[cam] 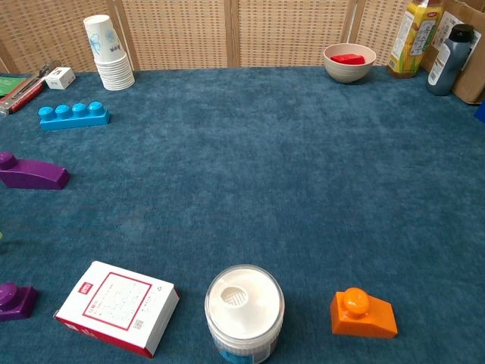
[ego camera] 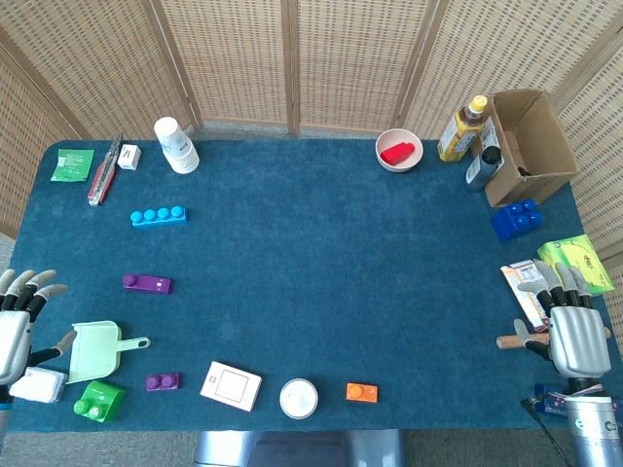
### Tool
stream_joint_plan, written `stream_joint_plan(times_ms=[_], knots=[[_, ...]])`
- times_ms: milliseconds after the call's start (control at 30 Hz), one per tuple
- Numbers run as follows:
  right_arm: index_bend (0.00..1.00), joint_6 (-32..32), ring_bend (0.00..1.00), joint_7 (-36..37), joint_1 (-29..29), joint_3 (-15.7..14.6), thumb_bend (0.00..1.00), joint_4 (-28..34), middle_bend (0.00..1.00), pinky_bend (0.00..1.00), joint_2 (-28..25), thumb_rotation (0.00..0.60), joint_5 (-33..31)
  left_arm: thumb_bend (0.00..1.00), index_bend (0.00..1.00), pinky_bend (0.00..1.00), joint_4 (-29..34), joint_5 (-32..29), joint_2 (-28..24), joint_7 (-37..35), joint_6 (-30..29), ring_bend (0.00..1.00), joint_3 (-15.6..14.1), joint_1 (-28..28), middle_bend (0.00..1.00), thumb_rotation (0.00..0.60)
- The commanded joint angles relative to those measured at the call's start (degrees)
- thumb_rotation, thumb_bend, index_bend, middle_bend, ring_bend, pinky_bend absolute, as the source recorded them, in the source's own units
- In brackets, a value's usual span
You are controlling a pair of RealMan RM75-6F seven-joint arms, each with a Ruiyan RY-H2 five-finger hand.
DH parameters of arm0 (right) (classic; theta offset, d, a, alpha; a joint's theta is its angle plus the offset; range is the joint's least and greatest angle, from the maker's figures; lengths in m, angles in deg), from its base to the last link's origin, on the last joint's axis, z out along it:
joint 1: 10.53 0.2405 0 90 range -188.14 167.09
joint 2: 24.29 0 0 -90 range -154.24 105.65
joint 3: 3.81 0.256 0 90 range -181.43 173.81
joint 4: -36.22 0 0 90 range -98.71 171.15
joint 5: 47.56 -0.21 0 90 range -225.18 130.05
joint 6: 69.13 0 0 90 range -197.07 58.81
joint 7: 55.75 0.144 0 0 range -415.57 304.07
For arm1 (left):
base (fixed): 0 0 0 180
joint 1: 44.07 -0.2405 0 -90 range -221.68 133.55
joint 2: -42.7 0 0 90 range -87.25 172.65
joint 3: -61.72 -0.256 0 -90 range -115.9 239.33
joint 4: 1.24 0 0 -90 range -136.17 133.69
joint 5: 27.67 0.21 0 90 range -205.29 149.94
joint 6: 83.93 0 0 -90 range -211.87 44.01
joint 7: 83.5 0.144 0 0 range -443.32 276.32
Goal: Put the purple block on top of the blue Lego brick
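A long purple block (ego camera: pixel 147 283) (cam: pixel 32 174) lies on the blue cloth at the left. Behind it rests a light blue Lego brick (ego camera: pixel 158 216) (cam: pixel 73 115) with a row of studs. A smaller purple block (ego camera: pixel 162 381) (cam: pixel 15 299) sits near the front edge. At the far right stands a dark blue Lego brick (ego camera: pixel 515 219). My left hand (ego camera: pixel 18 321) hovers at the table's left edge, fingers spread and holding nothing. My right hand (ego camera: pixel 574 326) is at the right edge, fingers extended and empty. Neither hand shows in the chest view.
Stacked paper cups (ego camera: pixel 176 144) and a bowl (ego camera: pixel 399 150) with a red piece stand at the back, with bottles and a cardboard box (ego camera: pixel 529 146) at the back right. Along the front lie a green dustpan (ego camera: pixel 97 350), a green block (ego camera: pixel 99 400), a white box (ego camera: pixel 231 385), a white jar (ego camera: pixel 299 398) and an orange block (ego camera: pixel 361 392).
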Motion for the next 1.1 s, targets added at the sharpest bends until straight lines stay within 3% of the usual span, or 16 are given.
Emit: stream_joint_plan(times_ms=[33, 333, 600, 767, 1100], knots=[[0.32, -0.2, 0.00, -0.2, 0.2, 0.1, 0.29, 0.2, 0.13, 0.00, 0.0, 0.600, 0.0, 0.27, 0.30, 0.00, -0.3, -0.1, 0.0, -0.3, 0.6, 0.13, 0.0, 0.3, 0.20, 0.600], [0.32, 0.7, 0.00, 0.3, -0.1, -0.3, 0.29, 0.9, 0.13, 0.00, -0.4, 0.600, 0.9, 0.27, 0.31, 0.00, -0.7, 0.2, -3.7, -3.0, 5.6, 0.12, -0.4, 2.7, 0.19, 0.600], [0.32, 0.8, 0.00, 0.1, -0.3, -0.1, 0.29, 0.9, 0.13, 0.00, -0.4, 0.600, 0.1, 0.28, 0.34, 0.00, -2.5, -3.1, -6.2, -6.6, 15.8, 0.08, 0.6, 8.0, 0.17, 0.600], [0.33, 0.8, 0.00, 0.2, -0.2, 0.7, 0.29, 0.6, 0.14, 0.00, -0.3, 0.600, -1.3, 0.28, 0.33, 0.00, -8.6, -5.6, -3.6, -11.1, 24.6, 0.05, 2.1, 13.3, 0.15, 0.600], [0.33, 0.0, 0.00, -0.9, 0.1, 1.6, 0.29, 0.2, 0.14, 0.00, -0.2, 0.600, -3.4, 0.28, 0.34, 0.00, -19.5, -5.7, 2.8, -14.6, 32.8, 0.03, 2.4, 19.5, 0.15, 0.599]])
